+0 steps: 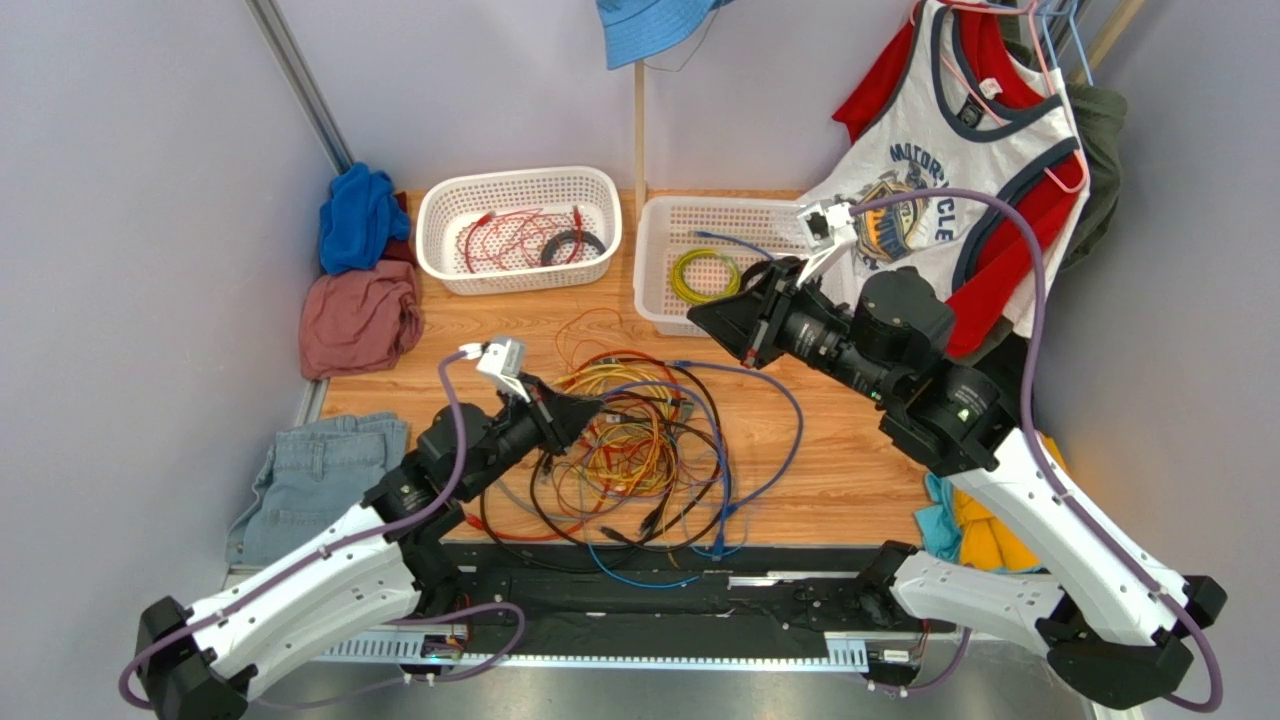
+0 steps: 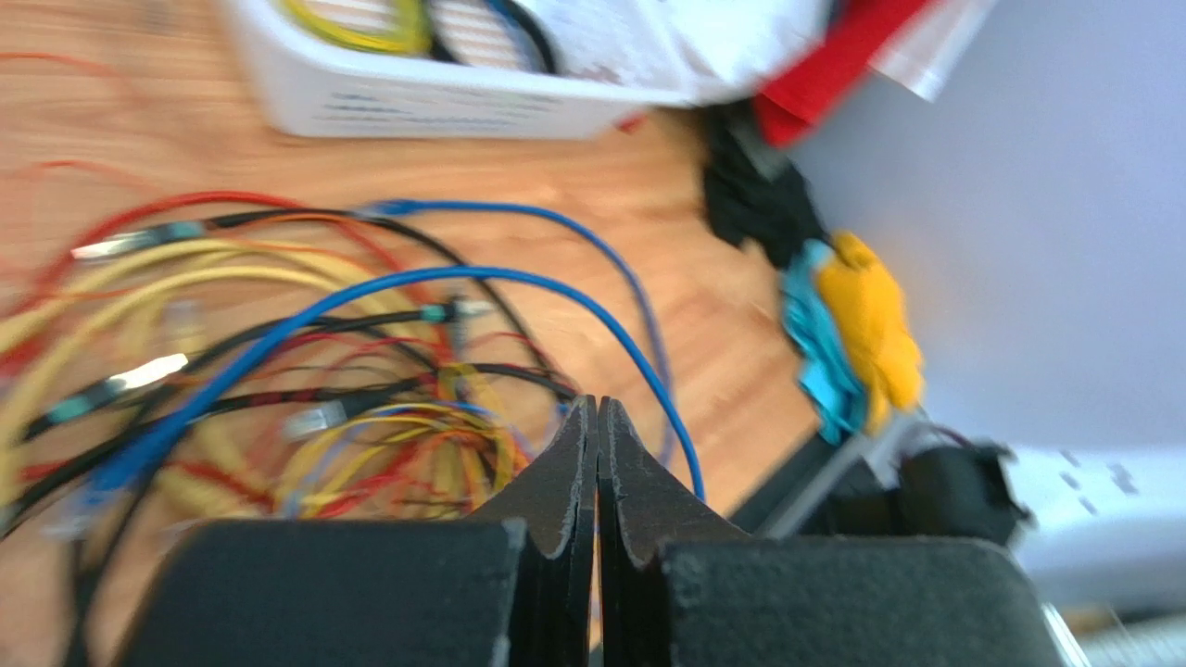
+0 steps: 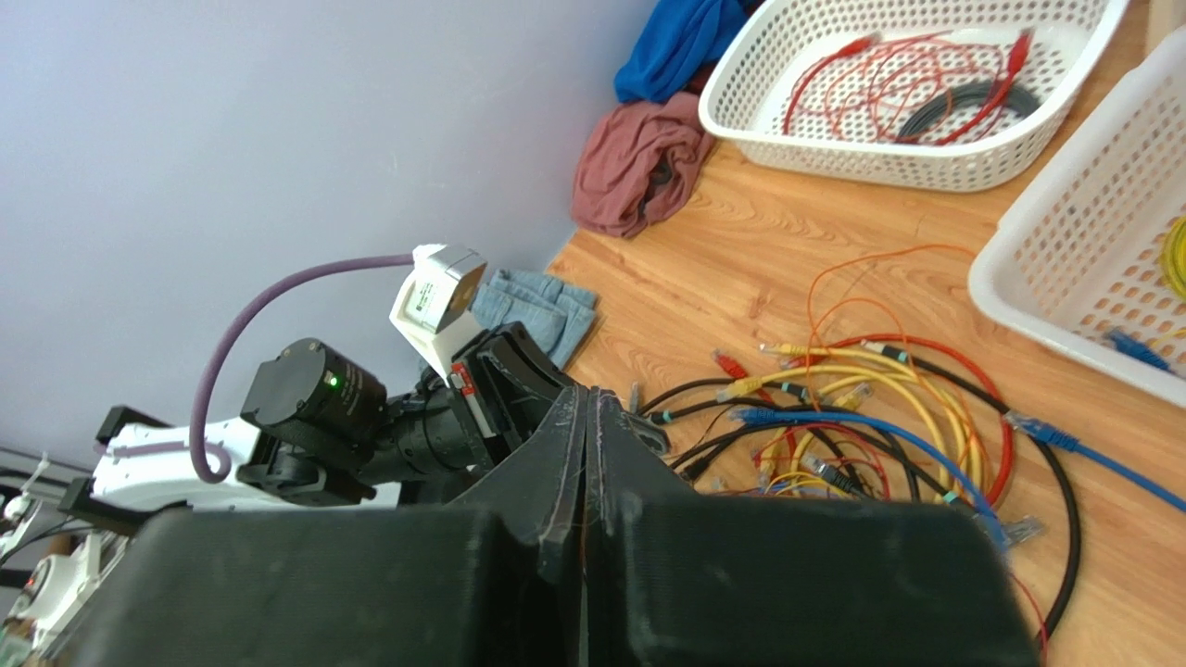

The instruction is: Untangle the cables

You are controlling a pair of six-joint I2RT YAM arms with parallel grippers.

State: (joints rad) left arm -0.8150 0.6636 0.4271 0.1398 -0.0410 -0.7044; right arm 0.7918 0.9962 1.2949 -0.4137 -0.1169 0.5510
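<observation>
The cables (image 1: 649, 443) lie in a loose tangle of yellow, red, orange, black and blue loops on the wooden table, in front of both arms. My left gripper (image 1: 583, 408) hangs at the tangle's left edge. In the left wrist view, the left gripper (image 2: 597, 403) has its jaws pressed flat together with nothing showing between them, and a blue cable (image 2: 418, 285) arcs just past the tips. My right gripper (image 1: 699, 321) is raised above the tangle's far right side. The right gripper (image 3: 588, 393) is shut; a faint reddish streak sits in its seam, and I cannot tell whether it is a cable.
A white basket (image 1: 519, 279) at the back holds red and black cords. A second basket (image 1: 649, 293) to its right holds a yellow-green coil (image 1: 703, 275). Clothes lie at the left: blue cloth (image 1: 361, 218), pink cloth (image 1: 358, 318), jeans (image 1: 316, 473). A tank top (image 1: 962, 165) hangs at the right.
</observation>
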